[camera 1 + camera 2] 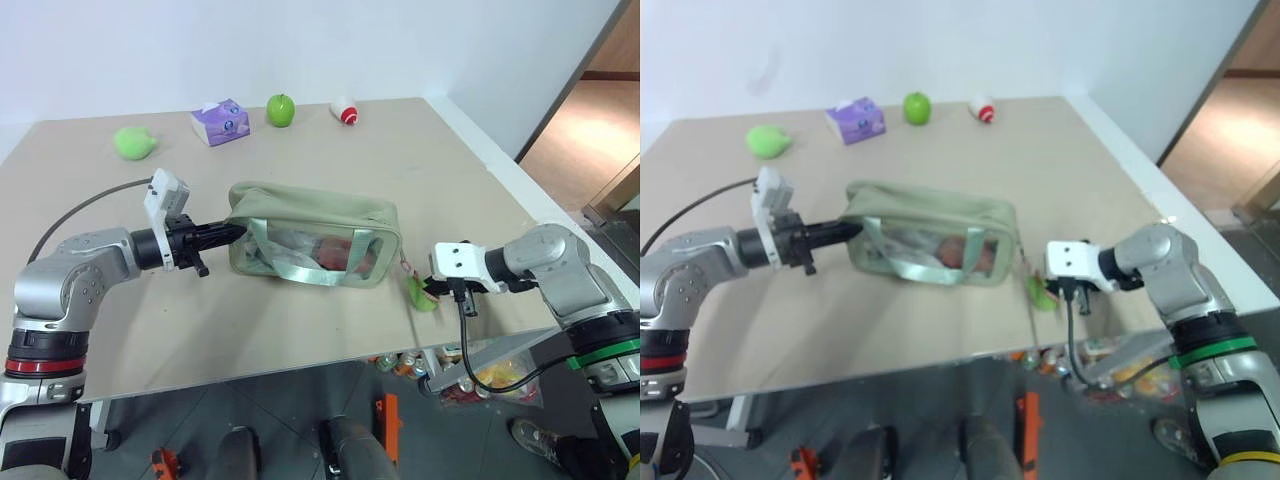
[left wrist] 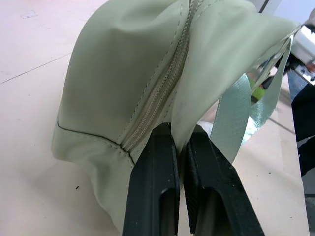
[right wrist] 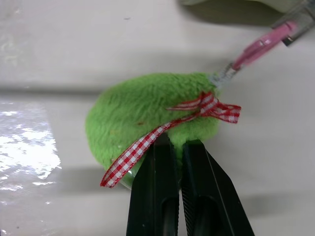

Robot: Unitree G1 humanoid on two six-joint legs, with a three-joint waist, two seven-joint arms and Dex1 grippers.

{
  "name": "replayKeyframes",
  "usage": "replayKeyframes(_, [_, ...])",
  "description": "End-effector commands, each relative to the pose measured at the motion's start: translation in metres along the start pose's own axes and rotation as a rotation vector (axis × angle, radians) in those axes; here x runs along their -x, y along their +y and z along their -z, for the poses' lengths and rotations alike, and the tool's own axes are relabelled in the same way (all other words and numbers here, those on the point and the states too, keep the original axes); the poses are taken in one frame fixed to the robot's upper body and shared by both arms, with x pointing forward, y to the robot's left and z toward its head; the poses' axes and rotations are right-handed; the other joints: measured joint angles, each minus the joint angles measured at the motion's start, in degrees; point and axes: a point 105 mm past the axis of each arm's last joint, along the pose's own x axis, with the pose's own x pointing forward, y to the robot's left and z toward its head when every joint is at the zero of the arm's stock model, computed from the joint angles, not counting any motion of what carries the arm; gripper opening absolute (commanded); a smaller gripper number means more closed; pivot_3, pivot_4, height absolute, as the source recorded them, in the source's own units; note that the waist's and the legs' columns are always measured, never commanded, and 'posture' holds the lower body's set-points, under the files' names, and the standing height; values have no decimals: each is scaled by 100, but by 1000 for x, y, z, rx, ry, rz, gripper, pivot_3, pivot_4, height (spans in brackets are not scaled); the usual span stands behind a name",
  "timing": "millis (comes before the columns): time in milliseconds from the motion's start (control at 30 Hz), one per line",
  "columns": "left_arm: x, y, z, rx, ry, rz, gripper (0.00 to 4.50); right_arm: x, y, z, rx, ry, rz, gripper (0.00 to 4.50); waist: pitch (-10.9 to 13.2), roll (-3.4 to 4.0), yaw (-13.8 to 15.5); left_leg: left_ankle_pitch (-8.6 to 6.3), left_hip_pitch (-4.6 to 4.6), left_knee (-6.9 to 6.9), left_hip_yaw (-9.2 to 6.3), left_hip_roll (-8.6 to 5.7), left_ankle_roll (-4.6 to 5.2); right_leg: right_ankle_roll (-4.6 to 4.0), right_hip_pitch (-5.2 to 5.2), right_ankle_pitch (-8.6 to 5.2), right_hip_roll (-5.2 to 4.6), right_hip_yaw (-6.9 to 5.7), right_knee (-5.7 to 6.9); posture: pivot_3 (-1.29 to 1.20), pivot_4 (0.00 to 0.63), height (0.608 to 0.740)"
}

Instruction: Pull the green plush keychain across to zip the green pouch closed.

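Two grips, one at each end of a single line, are what the coming pull depends on. The green pouch (image 1: 312, 238) lies lengthwise across the table (image 1: 420, 150), its long axis and top zipper (image 2: 160, 91) running from the robot's left to its right. The left gripper (image 1: 228, 233) points almost level into the pouch's left end, and the left wrist view shows its jaws clamped together on a fold of fabric right beside the zipper's end. The green plush keychain (image 3: 147, 118), trimmed with a red checked ribbon, hangs off the pouch's right end on a thin pink link, close to the table's near edge; the right gripper (image 1: 432, 292) has its jaws pinched shut on the plush's lower edge, with the link leading away from it toward the pouch. The right arm is the nearer one to the plush. In my judgement the zipper already looks drawn most of the way over, so any remaining pull should go rightward along the pouch's length while the left grip anchors the far end.
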Motion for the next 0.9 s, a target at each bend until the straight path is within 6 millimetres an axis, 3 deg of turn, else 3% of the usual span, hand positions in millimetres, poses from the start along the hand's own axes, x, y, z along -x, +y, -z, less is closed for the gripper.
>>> replayKeyframes(33, [9,4,-12,-19,-39,-33,0,2,-11,-1,-18,4,42,28,0,-1,-5,0,0,1,0,0,0,0,0,0,0,0,0,0,150,740])
replayKeyframes(167, [11,4,-10,-17,-33,-41,0,22,-46,-14,-67,-96,206,28,1,-1,-44,0,-1,4,0,-1,0,-1,0,1,0,1,0,0,150,740])
replayKeyframes(300, [13,4,-7,-15,-27,-49,0,54,-75,-41,-187,-337,311,28,2,-1,-105,0,-3,-1,0,-1,0,-1,-1,1,0,2,0,0,150,740])
replayKeyframes(433, [15,3,1,-23,0,-59,0,77,-75,-54,-256,-497,290,28,2,-2,-114,0,-2,-19,-6,-1,0,1,0,-8,0,-3,0,0,150,740])
replayKeyframes(667, [16,3,4,-9,-4,-64,0,71,-62,-51,-325,-518,229,28,2,-1,-115,-2,2,-31,-9,-1,0,-4,-1,-15,0,-6,0,0,150,740])
replayKeyframes(900, [20,-3,-8,45,-43,-26,2434,69,-59,-52,-371,-530,200,2393,2,-1,-127,-2,2,-28,-8,-3,0,-5,-2,-14,0,-4,0,0,150,740])
